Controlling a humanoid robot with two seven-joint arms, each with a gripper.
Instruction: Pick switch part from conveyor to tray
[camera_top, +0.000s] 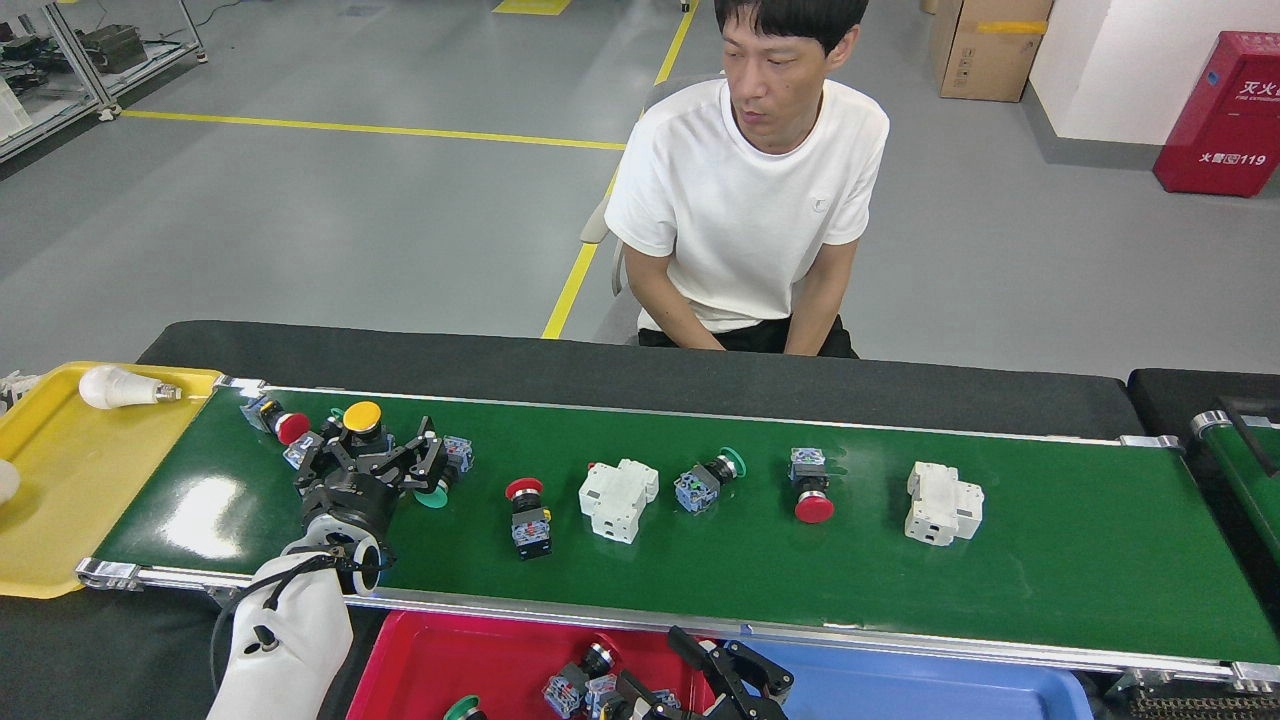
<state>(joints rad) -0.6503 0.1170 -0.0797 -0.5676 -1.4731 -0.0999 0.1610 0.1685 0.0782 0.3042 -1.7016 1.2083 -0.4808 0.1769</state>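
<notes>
Left gripper (372, 462) over the left end of the conveyor (1050, 560), fingers spread wide above a cluster of switch parts; yellow-capped switch (361, 418) directly beyond the fingertips, touching or nearly so, contact not resolvable; green-capped switch (440, 482) just beside the right-hand finger (428, 462), blue base partly hidden behind it; red-capped switch (276, 421) near the left-hand finger, toward the belt's far left corner; nothing pinched between the jaws.

Right gripper (700, 672) low at the bottom edge, above the boundary of red tray (440, 650) and blue tray (900, 690); jaws parted, one finger angled up-left; a switch part (575, 682) with blue base lying in the red tray just left of it; whether anything is pinched, not determinable.

Further along the belt, well apart from both grippers: upright red-capped switch (526, 510); white breaker block (618, 496); tilted green-capped switch (708, 478); red mushroom switch (810, 486); second white breaker block (942, 502).

Yellow tray (60, 520) abutting the belt's left end, light bulb (118, 388) at its far edge.

Seated person (745, 200) in white shirt behind the black table edge, hands below the tabletop.
</notes>
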